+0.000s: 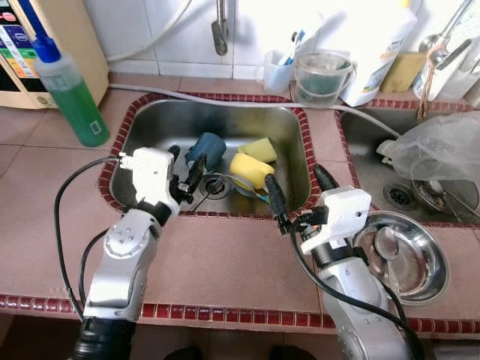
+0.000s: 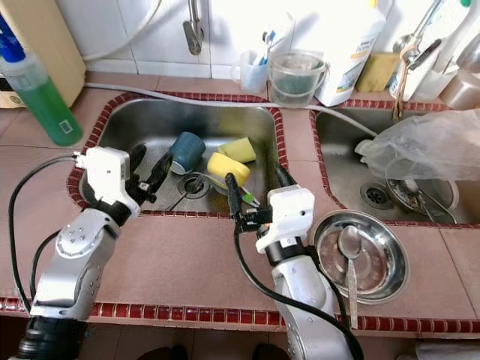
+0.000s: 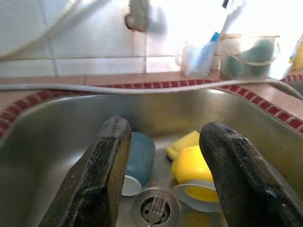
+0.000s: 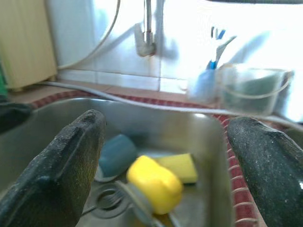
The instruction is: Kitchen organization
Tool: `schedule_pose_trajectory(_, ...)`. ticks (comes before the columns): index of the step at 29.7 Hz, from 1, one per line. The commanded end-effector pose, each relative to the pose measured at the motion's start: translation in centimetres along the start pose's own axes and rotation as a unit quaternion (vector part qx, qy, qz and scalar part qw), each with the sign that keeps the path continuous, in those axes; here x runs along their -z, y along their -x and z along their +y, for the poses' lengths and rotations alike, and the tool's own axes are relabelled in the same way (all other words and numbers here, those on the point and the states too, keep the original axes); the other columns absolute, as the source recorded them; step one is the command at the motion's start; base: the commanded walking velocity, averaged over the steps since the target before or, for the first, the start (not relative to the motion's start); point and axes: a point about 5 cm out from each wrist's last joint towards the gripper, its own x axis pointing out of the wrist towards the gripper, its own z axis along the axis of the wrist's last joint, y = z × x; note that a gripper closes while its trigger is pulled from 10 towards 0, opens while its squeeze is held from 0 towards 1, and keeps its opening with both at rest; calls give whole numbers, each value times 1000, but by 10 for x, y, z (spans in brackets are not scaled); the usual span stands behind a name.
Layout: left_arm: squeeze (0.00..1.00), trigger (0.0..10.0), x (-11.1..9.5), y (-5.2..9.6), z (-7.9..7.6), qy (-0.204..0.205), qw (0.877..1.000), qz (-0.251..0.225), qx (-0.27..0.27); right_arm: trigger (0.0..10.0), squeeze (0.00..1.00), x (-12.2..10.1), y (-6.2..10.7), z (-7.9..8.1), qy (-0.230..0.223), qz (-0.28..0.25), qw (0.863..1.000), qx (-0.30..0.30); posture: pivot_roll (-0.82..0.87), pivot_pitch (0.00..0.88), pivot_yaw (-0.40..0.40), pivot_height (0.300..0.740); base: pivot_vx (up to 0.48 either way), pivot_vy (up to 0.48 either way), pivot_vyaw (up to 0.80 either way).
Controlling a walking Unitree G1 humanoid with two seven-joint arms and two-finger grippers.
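A green bottle (image 1: 71,94) is stood on the counter left of the sink (image 1: 150,120), and the left gripper (image 1: 184,171) is held spread apart over the sink's near left part, nothing grasped. In the basin a blue cup (image 1: 205,151), a yellow cup (image 1: 250,171) and a yellow sponge (image 1: 259,149) are seen lying near the drain (image 1: 216,185). The right gripper (image 1: 294,193) is held over the near right rim, fingers released wide, and a metal bowl (image 1: 424,259) with a spoon (image 1: 388,247) in it is placed on the counter just to its right.

White tiled wall (image 1: 172,30) bhd pinkish tile counter (image 1: 225,262) w/ red-brown edging.
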Motion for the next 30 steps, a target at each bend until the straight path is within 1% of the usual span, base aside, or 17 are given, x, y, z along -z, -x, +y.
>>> schedule_pose_trajectory(1,0,10000,-3,2,-2,-11,1000,-2,-11,10000,0,1,-2,-6,13,-6,1000,23,-75,94,9,740,0,0,0)
schedule_pose_trajectory(2,0,10000,-2,3,-1,-7,1000,-2,-19,10000,0,2,-2,-7,18,-8,999,28,-73,85,10,740,0,0,0)
schedule_pose_trajectory(5,0,10000,0,6,2,-16,998,-1,-56,10000,0,5,-4,-15,44,-14,998,48,-75,69,12,740,0,0,0)
schedule_pose_trajectory(9,0,10000,3,8,5,-16,997,-1,-71,10000,0,9,-3,-19,54,-15,997,52,-77,57,10,740,0,0,0)
schedule_pose_trajectory(11,0,10000,5,10,6,-23,997,-1,-80,10000,0,11,-3,-21,54,-16,997,56,-74,50,7,740,0,0,0)
schedule_pose_trajectory(12,0,10000,9,14,8,-34,995,-6,-98,10000,0,12,-1,-24,59,-19,996,59,-74,44,5,740,0,0,0)
schedule_pose_trajectory(14,0,10000,14,18,9,-30,993,-1,-111,10000,0,14,0,-25,59,-20,996,59,-74,40,5,740,0,0,0)
schedule_pose_trajectory(15,0,10000,19,21,9,-23,993,3,-114,10000,0,16,1,-24,65,-22,996,55,-72,32,4,740,0,0,0)
schedule_pose_trajectory(18,0,10000,27,26,8,-28,992,16,-120,10000,0,22,4,-25,74,-22,996,52,-73,25,1,740,0,0,0)
schedule_pose_trajectory(19,0,10000,29,28,7,-28,993,22,-114,10000,0,24,4,-27,73,-19,996,54,-70,20,-2,740,0,0,0)
schedule_pose_trajectory(21,0,10000,30,29,7,-44,993,19,-112,10000,0,25,4,-27,78,-21,995,51,-69,16,-3,740,0,0,0)
schedule_pose_trajectory(24,0,10000,30,31,9,-29,992,15,-122,10000,0,26,2,-29,76,-24,995,52,-67,11,-5,740,0,0,0)
schedule_pose_trajectory(27,0,10000,30,31,9,-36,992,16,-120,10000,0,26,1,-28,74,-28,996,51,-63,6,-8,740,0,0,0)
schedule_pose_trajectory(30,0,10000,29,30,7,-34,993,11,-112,10000,0,25,-2,-26,74,-33,996,47,-61,1,-11,740,0,0,0)
